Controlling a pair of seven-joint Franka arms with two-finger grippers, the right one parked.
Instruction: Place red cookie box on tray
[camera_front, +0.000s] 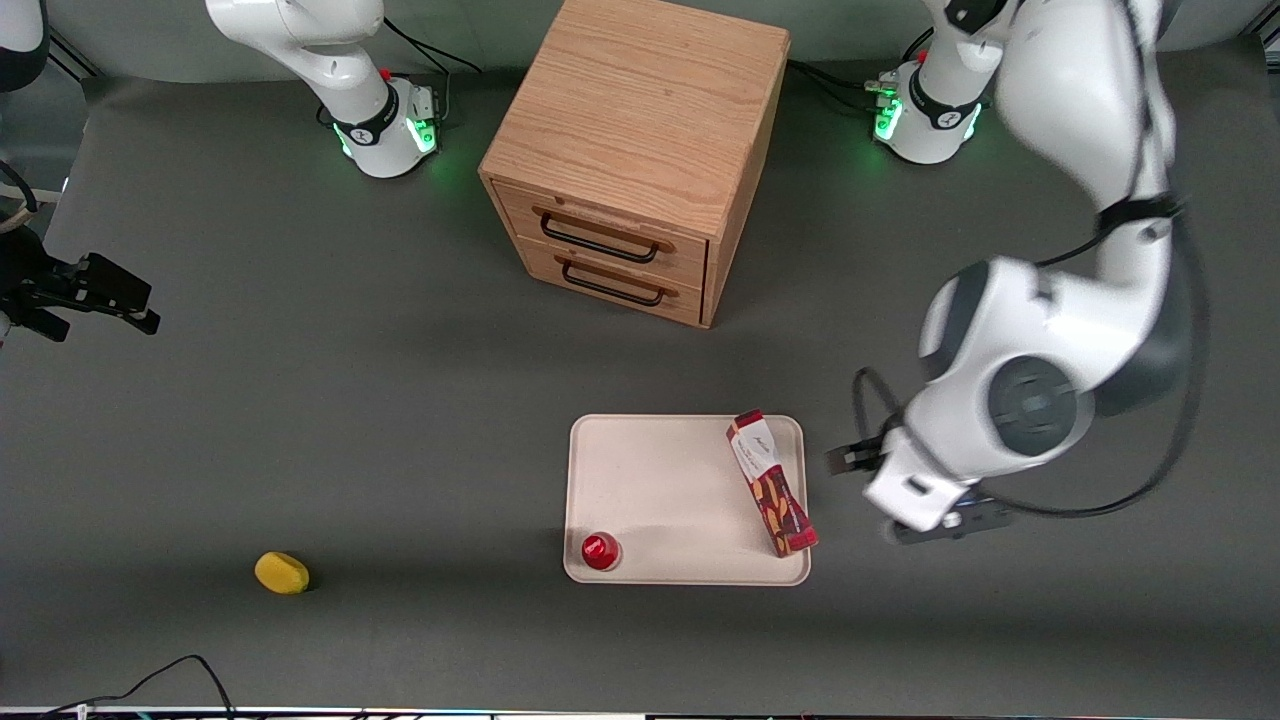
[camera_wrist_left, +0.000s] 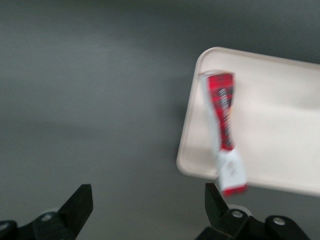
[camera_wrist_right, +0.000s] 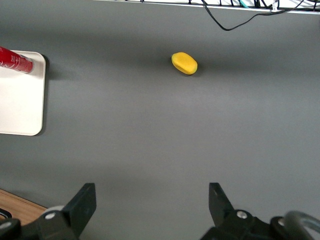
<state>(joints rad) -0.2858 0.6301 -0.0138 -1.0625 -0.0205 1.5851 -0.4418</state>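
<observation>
dark red cookie box (camera_front: 771, 485) with white label end and golden cookie pics, cream-white tray (camera_front: 660, 480), small shiny red round thing (camera_front: 600, 550), yellow lump (camera_front: 282, 573), dark grey surface (camera_front: 300, 400), light oak drawer cabinet (camera_front: 640, 150) with black handles, black gripper (camera_wrist_left: 147, 212)

matt tray (camera_front: 650, 480), wooden cabinet (camera_front: 640, 130), printed carton (camera_front: 771, 484).

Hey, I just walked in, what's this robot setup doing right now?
The long dark red cookie box lies on the flat cream-white tray, along the tray's edge toward the working arm's end of the table. The left arm's gripper is open and empty, hovering over the grey table just off that edge of the tray, apart from the box. A small round red object sits in a tray corner nearer the front camera. A yellow lemon-shaped object lies toward the parked arm's end.
</observation>
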